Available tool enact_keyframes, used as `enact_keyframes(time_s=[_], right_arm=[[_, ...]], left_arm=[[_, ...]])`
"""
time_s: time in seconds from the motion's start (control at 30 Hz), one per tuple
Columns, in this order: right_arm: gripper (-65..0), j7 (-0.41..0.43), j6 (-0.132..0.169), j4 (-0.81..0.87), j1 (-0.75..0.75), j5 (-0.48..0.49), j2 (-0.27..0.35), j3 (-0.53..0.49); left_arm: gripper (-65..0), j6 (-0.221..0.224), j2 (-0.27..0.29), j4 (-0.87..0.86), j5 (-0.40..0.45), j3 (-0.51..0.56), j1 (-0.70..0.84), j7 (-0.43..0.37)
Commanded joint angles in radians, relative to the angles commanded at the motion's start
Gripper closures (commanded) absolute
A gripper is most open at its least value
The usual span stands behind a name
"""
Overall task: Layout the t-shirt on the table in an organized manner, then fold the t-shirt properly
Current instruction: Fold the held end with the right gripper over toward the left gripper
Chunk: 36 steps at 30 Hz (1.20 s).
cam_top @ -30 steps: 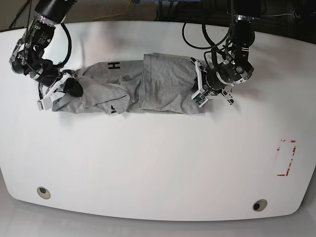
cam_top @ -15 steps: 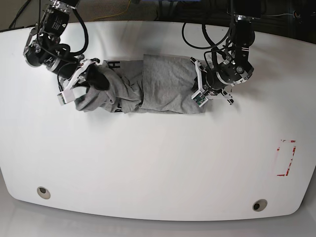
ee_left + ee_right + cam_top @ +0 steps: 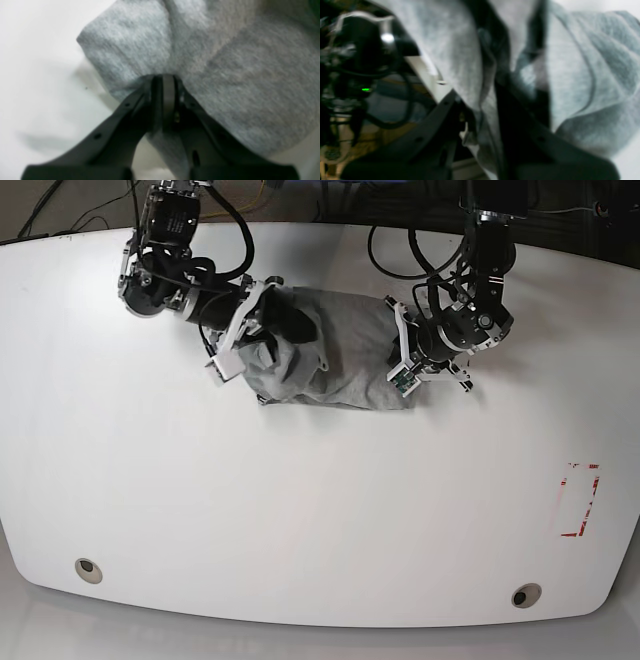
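Black cabled arms, white-trimmed wrists

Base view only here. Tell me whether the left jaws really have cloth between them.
Observer: Yes. The left wrist view shows the left gripper shut on an edge of the t-shirt.
Operator: Now report the right one.
Observer: The right wrist view is blurred; grey cloth drapes over the right gripper, which looks shut on it.
Operator: Say what lies under the left grip.
Observer: Bare white table beside a rounded folded corner.

The t-shirt [image 3: 335, 360] lies bunched on the table [image 3: 300, 510] between both hands, toward its far edge
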Motion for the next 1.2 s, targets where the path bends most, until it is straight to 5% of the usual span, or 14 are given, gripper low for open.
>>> enact_keyframes(time_s=[0.5,0.83,1.2], right_arm=[[0.0,0.0,0.002,-0.109,0.157,-0.061,-0.002,-0.028],[0.0,0.0,0.002,-0.169,0.204,-0.075,-0.005,-0.133],[-16.0,0.006,-0.003,-0.215,0.227,-0.103,-0.02,-0.198]], left_arm=[[-3.5,0.0,0.002,0.005,0.0,0.0,0.003,0.0],[-3.5,0.0,0.018,0.008,-0.002,0.0,0.0,0.0],[-3.5,0.0,0.031,0.012,-0.002,-0.002,0.0,0.0]])
